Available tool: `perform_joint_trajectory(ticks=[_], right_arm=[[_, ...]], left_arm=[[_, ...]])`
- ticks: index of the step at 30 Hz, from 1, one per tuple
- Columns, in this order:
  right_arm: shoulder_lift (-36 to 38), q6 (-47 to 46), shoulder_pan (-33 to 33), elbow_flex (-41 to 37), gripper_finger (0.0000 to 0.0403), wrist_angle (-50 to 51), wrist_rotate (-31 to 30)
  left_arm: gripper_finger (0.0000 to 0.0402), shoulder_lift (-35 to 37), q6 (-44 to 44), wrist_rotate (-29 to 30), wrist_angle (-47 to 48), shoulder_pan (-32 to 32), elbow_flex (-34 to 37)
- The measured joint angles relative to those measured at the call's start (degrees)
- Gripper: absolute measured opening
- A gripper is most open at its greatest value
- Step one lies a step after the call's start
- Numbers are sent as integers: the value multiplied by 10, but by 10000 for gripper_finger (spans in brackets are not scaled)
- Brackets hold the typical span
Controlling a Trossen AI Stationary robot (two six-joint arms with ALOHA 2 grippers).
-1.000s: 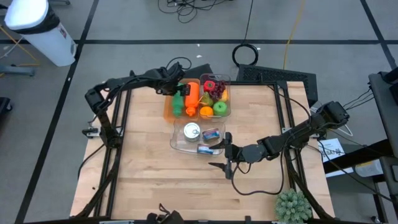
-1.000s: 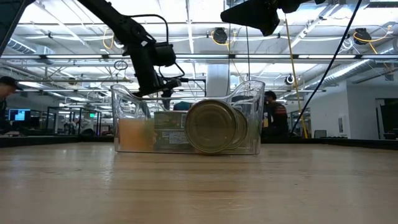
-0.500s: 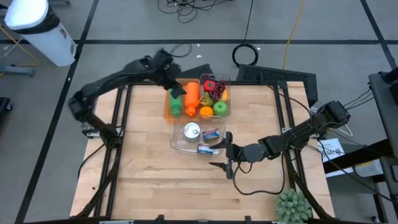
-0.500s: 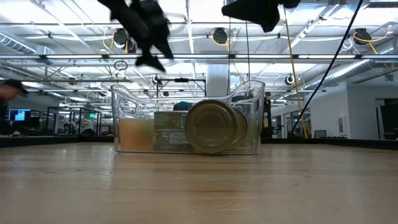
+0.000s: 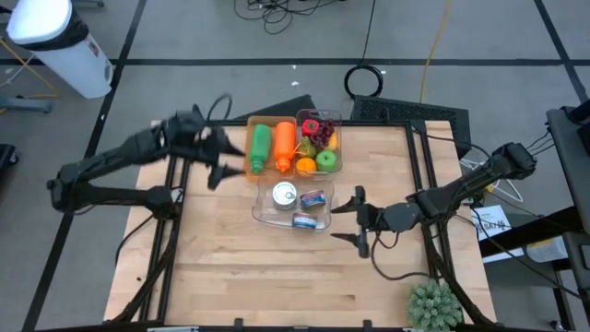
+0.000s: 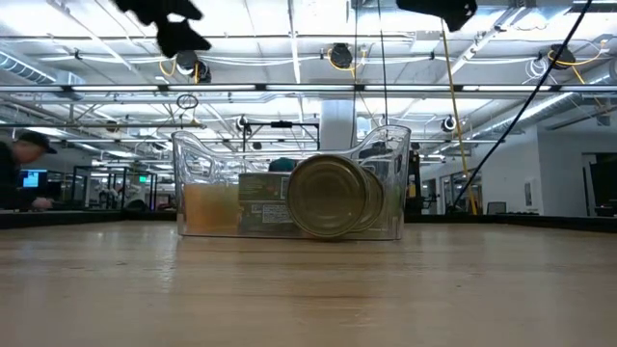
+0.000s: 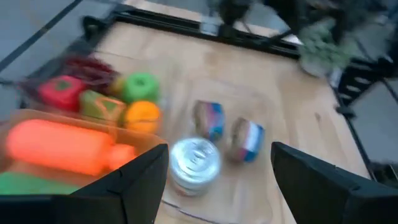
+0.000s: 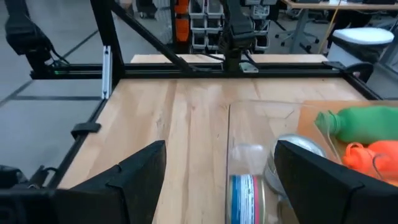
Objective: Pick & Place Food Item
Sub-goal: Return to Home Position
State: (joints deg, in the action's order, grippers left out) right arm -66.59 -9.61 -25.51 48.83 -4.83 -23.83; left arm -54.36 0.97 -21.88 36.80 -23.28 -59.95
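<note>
An orange bin (image 5: 251,161) at the table's far middle holds a green squeeze bottle and an orange squeeze bottle, both lying flat. Beside it, a clear bin (image 5: 337,148) holds a red pepper, grapes, an orange and a green apple. Nearer, a second clear bin (image 5: 262,212) holds a silver can (image 5: 284,195) and two labelled cans (image 5: 312,199). My left gripper (image 5: 218,162) hangs open, left of the orange bin, holding nothing; the left wrist view (image 7: 217,186) looks over the bins. My right gripper (image 5: 347,221) is open, right of the can bin, with nothing between its fingers (image 8: 217,186).
Bare wood covers the table's near half and left side. A small green plant (image 5: 433,306) stands at the near right corner. Black frame rails run along both sides. In the low view the can bin (image 6: 289,193) stands mid-table, with both grippers high above it.
My left gripper has drawn back from over the orange bin toward the table's left edge, rising and rolling as it went, still open. My right gripper has backed a little toward the right edge and risen. The food lies as before.
</note>
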Motion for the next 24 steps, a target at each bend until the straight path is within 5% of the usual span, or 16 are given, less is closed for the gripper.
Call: perform_joint_trajectory(ticks=[5, 9, 16, 24], right_arm=[[64, -3, -1, -73, 281, -24, -8], [126, 9, -1, -181, 281, -136, -32], [260, 11, 16, -318, 281, -271, -16], [398, 55, 44, -386, 281, -270, -18]], left_arm=[[292, 118, -16, 0, -155, 62, 193], [292, 191, -40, 26, -267, 92, 313], [292, 354, -29, 135, -311, 85, 407], [292, 486, -49, 144, -331, 84, 496]])
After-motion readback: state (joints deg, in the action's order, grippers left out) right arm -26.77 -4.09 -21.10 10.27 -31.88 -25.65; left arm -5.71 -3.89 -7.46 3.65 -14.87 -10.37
